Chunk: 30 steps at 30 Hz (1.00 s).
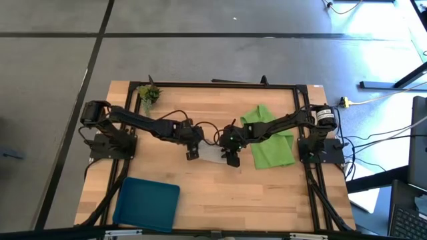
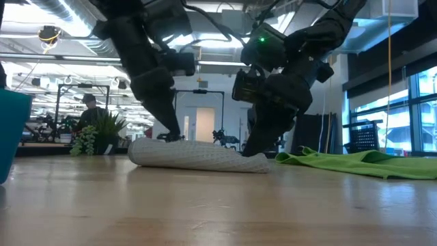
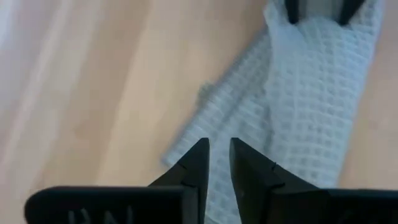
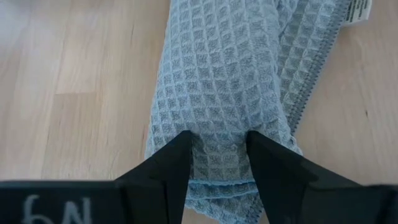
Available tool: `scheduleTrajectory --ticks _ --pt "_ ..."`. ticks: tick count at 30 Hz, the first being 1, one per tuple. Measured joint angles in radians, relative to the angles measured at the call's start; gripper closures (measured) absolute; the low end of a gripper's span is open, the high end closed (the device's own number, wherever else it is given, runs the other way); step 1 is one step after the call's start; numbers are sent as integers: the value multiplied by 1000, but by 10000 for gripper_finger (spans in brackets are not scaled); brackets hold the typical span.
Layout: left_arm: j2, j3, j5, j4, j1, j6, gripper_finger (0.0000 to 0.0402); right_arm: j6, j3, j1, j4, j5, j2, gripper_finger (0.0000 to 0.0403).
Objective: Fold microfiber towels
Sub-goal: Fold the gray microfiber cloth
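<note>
We are watching the grey towel [image 1: 212,153] lying bunched mid-surface, between both grippers. The right gripper [image 4: 217,152] is open over one end of it. The left gripper [image 3: 219,163] is sitting over the other end, fingers nearly pressed together, seemingly gripping nothing. The green towel [image 1: 270,141] is lying toward the right edge.
</note>
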State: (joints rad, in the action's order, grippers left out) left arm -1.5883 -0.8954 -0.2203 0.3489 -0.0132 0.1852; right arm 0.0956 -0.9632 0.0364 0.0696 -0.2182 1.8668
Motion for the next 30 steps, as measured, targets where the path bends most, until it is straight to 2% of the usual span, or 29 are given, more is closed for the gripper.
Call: scheduleTrajectory --ticks 5,10,12,17,23,30 --pt "14 -1 -17 7 -15 -76 352 2 0 0 0 0 0 240" --pt "47 -5 180 6 -61 -187 358 2 0 0 0 0 1 240" --pt "42 -5 207 10 -76 -218 361 3 0 0 0 0 1 240" --pt "-24 -5 168 4 -82 -225 360 4 0 0 0 -1 1 240" --pt "-58 -5 -4 -17 -57 -224 363 5 1 0 -1 -1 1 240" --pt "-61 -5 -1 -24 -5 -225 365 5 1 0 -1 -1 1 240"
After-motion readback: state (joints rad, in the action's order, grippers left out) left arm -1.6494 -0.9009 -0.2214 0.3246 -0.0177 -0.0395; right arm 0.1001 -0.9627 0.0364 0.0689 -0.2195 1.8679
